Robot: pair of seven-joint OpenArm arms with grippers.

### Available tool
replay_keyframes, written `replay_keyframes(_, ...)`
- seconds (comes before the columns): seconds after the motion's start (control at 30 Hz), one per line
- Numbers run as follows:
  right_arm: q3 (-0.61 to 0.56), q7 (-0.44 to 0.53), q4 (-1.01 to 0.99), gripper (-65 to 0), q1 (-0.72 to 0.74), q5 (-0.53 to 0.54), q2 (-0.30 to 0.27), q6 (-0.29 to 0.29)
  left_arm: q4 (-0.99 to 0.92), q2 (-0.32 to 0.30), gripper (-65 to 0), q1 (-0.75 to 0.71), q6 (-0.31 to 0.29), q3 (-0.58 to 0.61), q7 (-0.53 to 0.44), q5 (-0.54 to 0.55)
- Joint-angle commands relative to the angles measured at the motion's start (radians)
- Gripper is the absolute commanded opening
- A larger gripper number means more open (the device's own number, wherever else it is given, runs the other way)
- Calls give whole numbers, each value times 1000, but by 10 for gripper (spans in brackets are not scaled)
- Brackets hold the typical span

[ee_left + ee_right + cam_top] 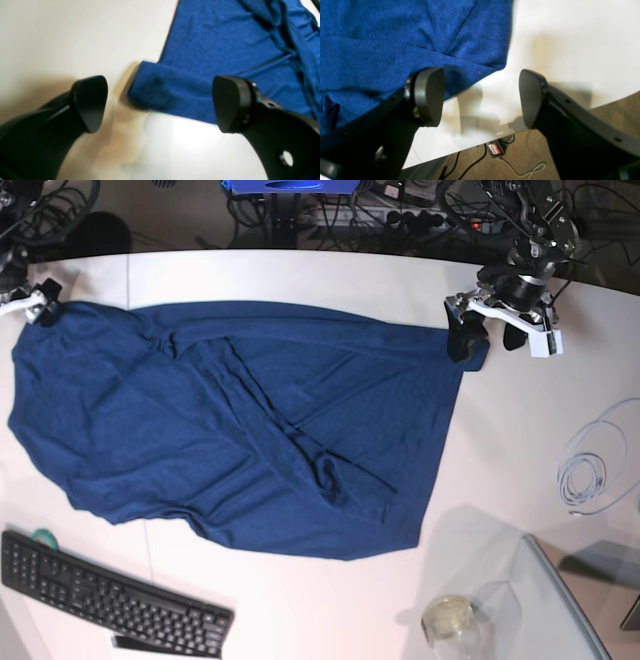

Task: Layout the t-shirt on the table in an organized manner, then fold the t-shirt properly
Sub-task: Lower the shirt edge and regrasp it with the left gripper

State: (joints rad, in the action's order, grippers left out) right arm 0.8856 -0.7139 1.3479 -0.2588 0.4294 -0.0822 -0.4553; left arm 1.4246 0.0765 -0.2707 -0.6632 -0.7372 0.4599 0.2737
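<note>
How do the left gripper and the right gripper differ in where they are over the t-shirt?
The left gripper frames a rolled-up corner of the t-shirt; the right gripper frames a flat corner. In the base view, the left gripper shows in full at one far corner, while the right gripper is mostly out of frame at the other. Both have open jaws holding nothing, above the table.

Left hand [160, 103] spread wide and empty, right hand [482, 97] likewise agape, seemingly gripping nothing

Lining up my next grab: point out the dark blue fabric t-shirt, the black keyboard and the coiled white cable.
Dark blue fabric t-shirt [250, 430], base view, mid-body.
Black keyboard [100, 595], base view, key rows.
Coiled white cable [585, 475], base view, loop.
</note>
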Motion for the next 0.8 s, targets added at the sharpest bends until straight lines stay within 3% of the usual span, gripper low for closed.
replay_keyframes(0.0,4,15,18,-224,3,12,-18,-10,-2,-7,-23,9,-10,0,-22,16)
replay_keyframes(0.1,4,15,18,-224,3,12,-20,-10,-46,-11,-94,26,-10,0,-22,16)
replay_keyframes(0.23,4,15,18,-224,2,12,-20,-10,-55,-13,-272,26,-10,0,-22,20)
replay_keyframes(0.47,4,15,18,-224,3,12,-20,-10,25,-8,-525,15,-10,-6,-20,16)
replay_keyframes(0.6,4,15,12,-224,5,12,-21,-10,49,-8,-597,-12,-10,-8,-20,22)
replay_keyframes(0.77,4,15,11,-224,13,12,-20,-10,11,-11,-638,-11,-10,-6,-20,16)
